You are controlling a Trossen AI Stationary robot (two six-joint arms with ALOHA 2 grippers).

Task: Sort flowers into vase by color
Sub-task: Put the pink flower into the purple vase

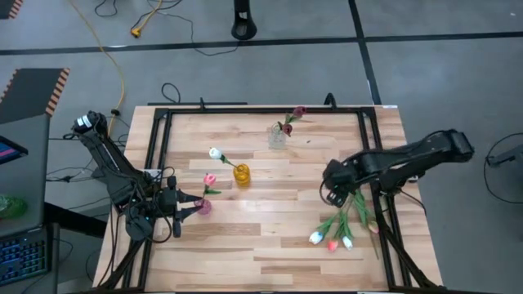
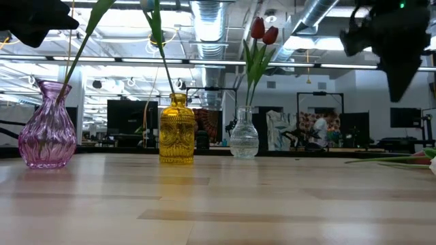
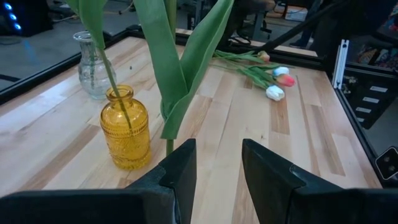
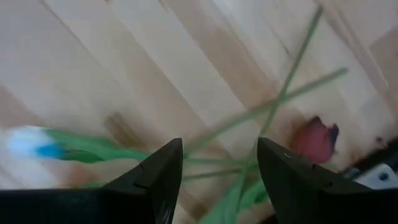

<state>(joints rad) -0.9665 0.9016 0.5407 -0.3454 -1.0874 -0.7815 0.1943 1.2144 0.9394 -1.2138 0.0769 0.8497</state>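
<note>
Three vases stand on the table: a purple vase point(image 1: 204, 206) point(image 2: 48, 126) with a pink tulip point(image 1: 210, 180), a yellow vase point(image 1: 242, 174) point(image 3: 126, 127) with a white tulip point(image 1: 215, 153), and a clear vase point(image 1: 278, 137) point(image 2: 244, 134) with two dark red tulips point(image 2: 262, 30). Loose tulips point(image 1: 339, 229) point(image 3: 273, 78) lie flat near the table's right near corner. My left gripper point(image 1: 189, 208) point(image 3: 217, 168) is open just left of the purple vase, with a leafy stem point(image 3: 168, 93) right in front of it. My right gripper point(image 1: 333, 186) point(image 4: 217, 168) hovers open above the loose tulips' stems point(image 4: 273, 106).
A black metal frame point(image 1: 159, 155) runs around the wooden tabletop. Bare wood lies between the vases and the loose tulips and along the near edge. Beyond the table, the low view shows a room with a person point(image 2: 319, 131) far back.
</note>
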